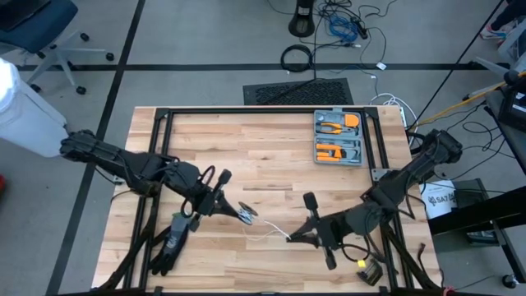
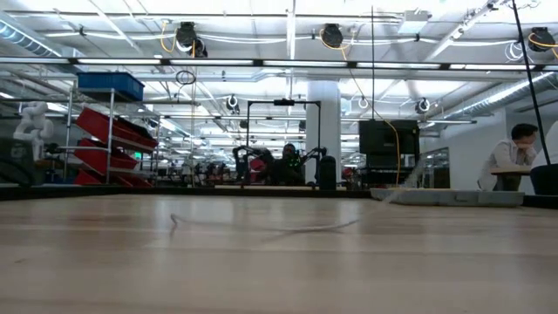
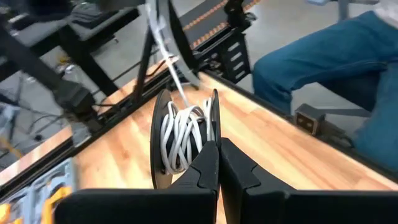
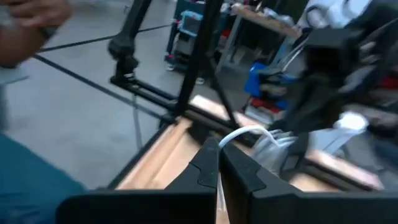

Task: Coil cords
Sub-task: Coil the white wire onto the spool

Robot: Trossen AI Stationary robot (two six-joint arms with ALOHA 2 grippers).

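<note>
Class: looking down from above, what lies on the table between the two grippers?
High view: a loose stretch of white cord runs from the spool at the left gripper to the right gripper.

Cord (image 1: pixel 265 233) between both hands

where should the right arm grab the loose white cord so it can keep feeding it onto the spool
Grip the free run of the white cord lying flat on the table, between the spool and the right gripper, coming from above. That stretch looks bare and slack. The spool itself sits in the left gripper, whose jaws are shut on its rim, so it's best left alone.
</note>
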